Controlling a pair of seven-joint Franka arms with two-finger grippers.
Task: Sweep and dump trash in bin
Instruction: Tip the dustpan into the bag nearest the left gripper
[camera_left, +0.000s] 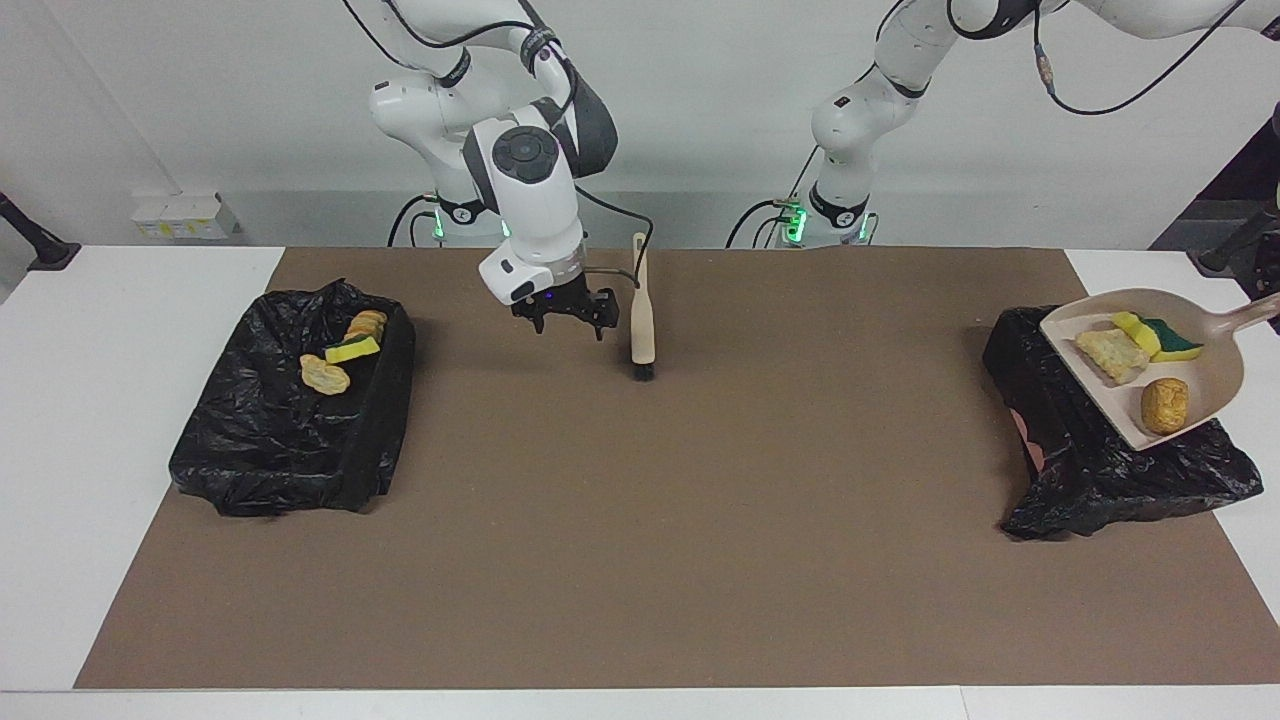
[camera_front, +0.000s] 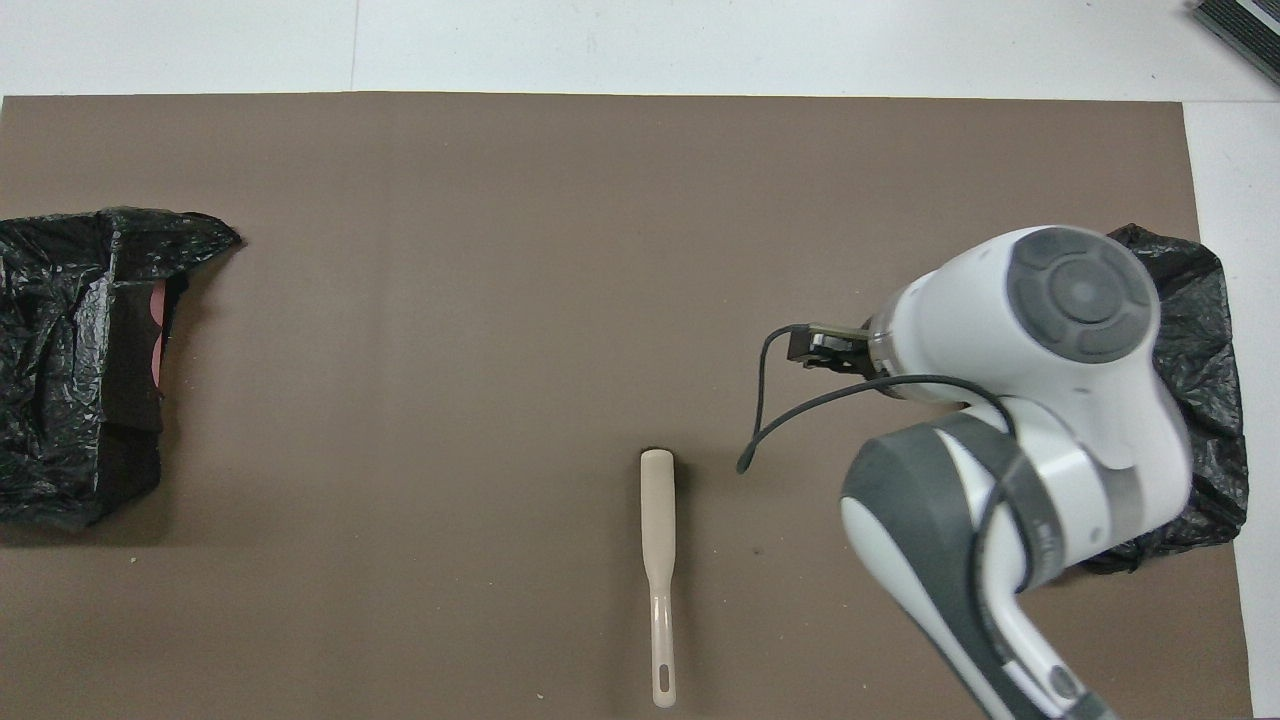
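A beige dustpan (camera_left: 1205, 375) is tilted over the black-bagged bin (camera_left: 1090, 470) at the left arm's end of the table. The trash in it is a yellow-green sponge piece (camera_left: 1158, 337), a pale beige lump (camera_left: 1110, 355) and an orange-brown nugget (camera_left: 1165, 405). Its handle runs out of view, and the left gripper is out of view. A beige brush (camera_left: 642, 320) lies on the brown mat; it also shows in the overhead view (camera_front: 657, 540). My right gripper (camera_left: 566, 314) is open and empty, well above the mat beside the brush and apart from it.
A second black-bagged bin (camera_left: 270, 450) at the right arm's end holds two orange-brown nuggets (camera_left: 325, 375) and a sponge piece (camera_left: 352, 349). In the overhead view the right arm (camera_front: 1040, 400) covers part of this bin (camera_front: 1215, 400). The other bin (camera_front: 70, 370) shows at that view's edge.
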